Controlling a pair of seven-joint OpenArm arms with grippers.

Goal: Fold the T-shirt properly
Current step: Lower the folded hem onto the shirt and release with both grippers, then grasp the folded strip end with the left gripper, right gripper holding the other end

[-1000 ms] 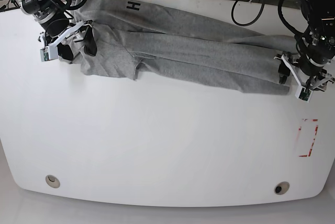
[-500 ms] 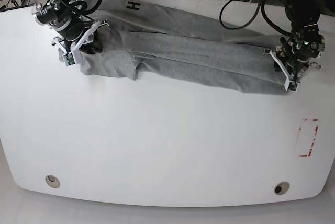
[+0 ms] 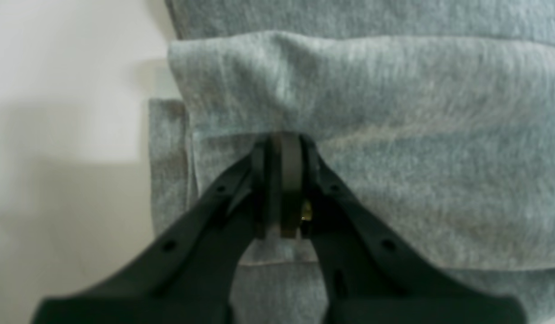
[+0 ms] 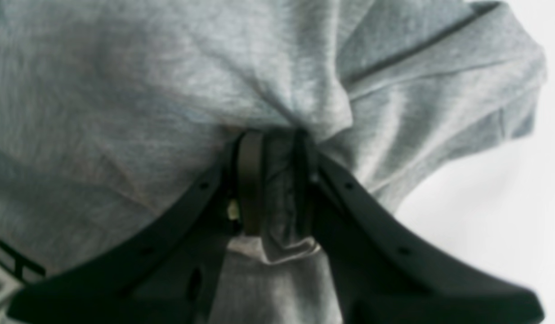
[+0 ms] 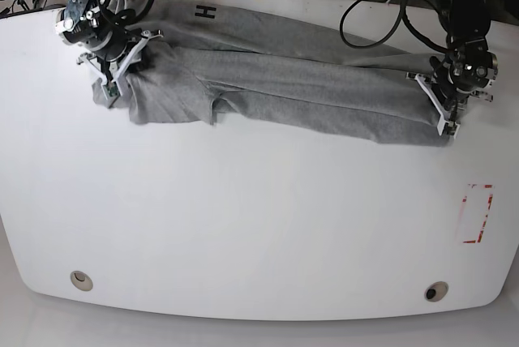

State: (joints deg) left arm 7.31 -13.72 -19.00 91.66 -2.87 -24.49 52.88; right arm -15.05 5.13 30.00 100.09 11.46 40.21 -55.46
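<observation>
Closing: both hands, apart a second ago, now pinch the shirt (image 5: pixel 292 79).
Left hand (image 3: pixel 284 139): clenched on the hem end, frame right.
Right hand (image 4: pixel 270 139): grasping bunched cloth, upper left.
Meaning: you can lift and fold.

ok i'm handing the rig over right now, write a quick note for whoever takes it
Left hand: shut on the hem end of the heather-grey cotton T-shirt.
Right hand: shut on a bunch of fabric at the sleeve end.
The shirt lies in a long folded band across the far side of the white table, black lettering near the right hand.
Done: lengthwise folds, both ends gripped.
Left: probably bring one end over the other, then release and smooth.
</observation>
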